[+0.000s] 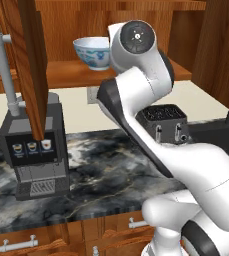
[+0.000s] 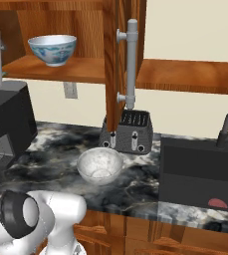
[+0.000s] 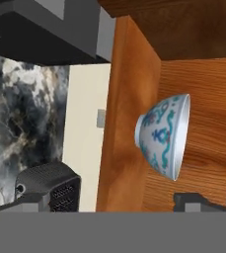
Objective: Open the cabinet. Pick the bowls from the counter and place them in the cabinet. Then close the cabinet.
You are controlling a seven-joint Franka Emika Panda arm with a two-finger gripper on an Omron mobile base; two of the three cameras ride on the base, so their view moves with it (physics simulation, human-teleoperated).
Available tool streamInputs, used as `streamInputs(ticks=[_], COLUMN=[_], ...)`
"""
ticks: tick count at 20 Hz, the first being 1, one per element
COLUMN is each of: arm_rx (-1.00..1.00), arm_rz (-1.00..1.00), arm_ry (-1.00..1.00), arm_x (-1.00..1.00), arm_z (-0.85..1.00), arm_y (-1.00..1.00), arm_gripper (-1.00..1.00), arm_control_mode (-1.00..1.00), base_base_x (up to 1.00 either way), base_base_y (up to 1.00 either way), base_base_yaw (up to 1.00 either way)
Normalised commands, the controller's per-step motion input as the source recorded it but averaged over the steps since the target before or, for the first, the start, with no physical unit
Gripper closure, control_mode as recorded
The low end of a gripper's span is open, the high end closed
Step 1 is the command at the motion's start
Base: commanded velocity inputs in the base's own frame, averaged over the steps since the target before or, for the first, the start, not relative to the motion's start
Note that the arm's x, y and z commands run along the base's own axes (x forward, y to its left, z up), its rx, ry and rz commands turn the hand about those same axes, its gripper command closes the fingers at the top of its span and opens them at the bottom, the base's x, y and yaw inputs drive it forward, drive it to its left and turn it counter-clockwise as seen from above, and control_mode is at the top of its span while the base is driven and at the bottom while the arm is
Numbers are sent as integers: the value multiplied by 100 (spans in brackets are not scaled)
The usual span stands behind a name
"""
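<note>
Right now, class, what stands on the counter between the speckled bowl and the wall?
In the right base view, a dark toaster stands behind the speckled bowl on the counter.

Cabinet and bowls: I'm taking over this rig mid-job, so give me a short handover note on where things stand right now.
Gripper: open, holding nothing, facing the patterned bowl.
Cabinet: doors open.
Patterned bowl: upright on the cabinet shelf, done.
Speckled bowl: on the counter, in front of the toaster.
Left: pick up the speckled bowl, place it in the cabinet, close the doors.
</note>
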Motion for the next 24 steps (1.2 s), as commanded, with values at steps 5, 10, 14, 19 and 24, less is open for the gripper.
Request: streamInputs(ticks=[5, 10, 14, 19, 24], arm_rx=[0, 5, 17, 25, 30], arm_rz=[-24, -23, -22, -21, -16], arm_ry=[0, 0, 0, 0, 0], arm_x=[-52, -51, -58, -51, -33], arm_z=[-9, -30, -24, -23, -42], arm_y=[-14, 0, 0, -13, -25], arm_gripper=[-100, -100, -100, -100, -100], arm_control_mode=[-100, -100, -100, -100, -100], base_base_x=[0, 0, 0, 0, 0], base_base_y=[0, 0, 0, 0, 0], base_base_yaw=[0, 0, 0, 0, 0])
